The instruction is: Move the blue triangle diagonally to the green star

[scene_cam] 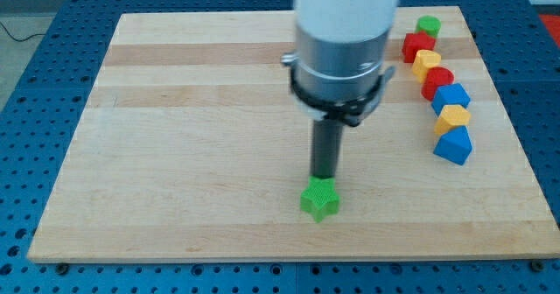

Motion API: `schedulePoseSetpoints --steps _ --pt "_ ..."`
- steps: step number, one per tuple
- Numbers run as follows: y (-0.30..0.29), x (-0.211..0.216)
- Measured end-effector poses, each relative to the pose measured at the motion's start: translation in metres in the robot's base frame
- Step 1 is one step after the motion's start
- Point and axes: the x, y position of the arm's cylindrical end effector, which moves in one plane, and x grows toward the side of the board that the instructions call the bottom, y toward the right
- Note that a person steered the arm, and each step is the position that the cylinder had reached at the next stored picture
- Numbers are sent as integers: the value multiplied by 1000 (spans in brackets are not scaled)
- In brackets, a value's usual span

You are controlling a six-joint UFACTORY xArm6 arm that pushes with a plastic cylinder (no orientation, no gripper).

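My tip (325, 178) sits at the top edge of the green star (320, 200), touching or just shy of it; can't tell which. Star is low on the board (175, 154), a bit right of centre, roughly 6 o'clock from the arm body (341, 49). No jaws on this rig, just the rod, so nothing to report as apart or together.

Blue triangle (453, 145) is at about 2 o'clock from the star, well apart from it, near the board's right edge. It is the bottom end of a column of blocks. Going up toward 12 o'clock from it: yellow block (453, 116), blue block (451, 96), red block (437, 80), a second yellow block (426, 63), a second red block (417, 45), green cylinder (428, 26). Neighbours in the column touch or nearly touch. Exact shapes of the middle ones are hard to make out.
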Motion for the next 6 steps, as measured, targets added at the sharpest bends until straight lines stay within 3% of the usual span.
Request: schedulePoseSetpoints --steps 1,2,4,5,6 --pt "14 -12" --pt "75 -30" --pt "216 6" --pt "279 -9" --pt "282 -56"
